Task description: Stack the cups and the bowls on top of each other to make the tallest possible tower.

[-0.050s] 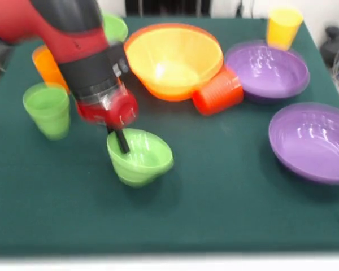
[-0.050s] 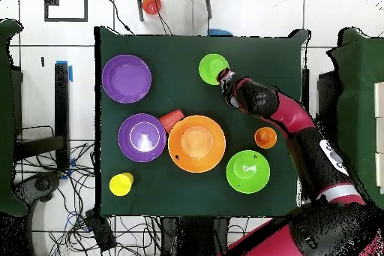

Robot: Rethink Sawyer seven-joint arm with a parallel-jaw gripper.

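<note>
My gripper (image 1: 121, 141) reaches into the small green bowl (image 1: 140, 156), one black finger inside against its rim; I cannot tell whether it is clamped. The bowl sits tilted on the green counter (image 1: 214, 203). The orange bowl (image 1: 172, 59) stands behind, a red cup (image 1: 217, 91) lying beside it, two purple bowls (image 1: 266, 70) apart.

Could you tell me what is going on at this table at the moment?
The Sawyer arm's gripper reaches into the small light-green bowl, which sits tilted near the table's front. Nothing is stacked yet: the orange bowl, two purple bowls and the cups lie separately, and the red cup is on its side.
</note>
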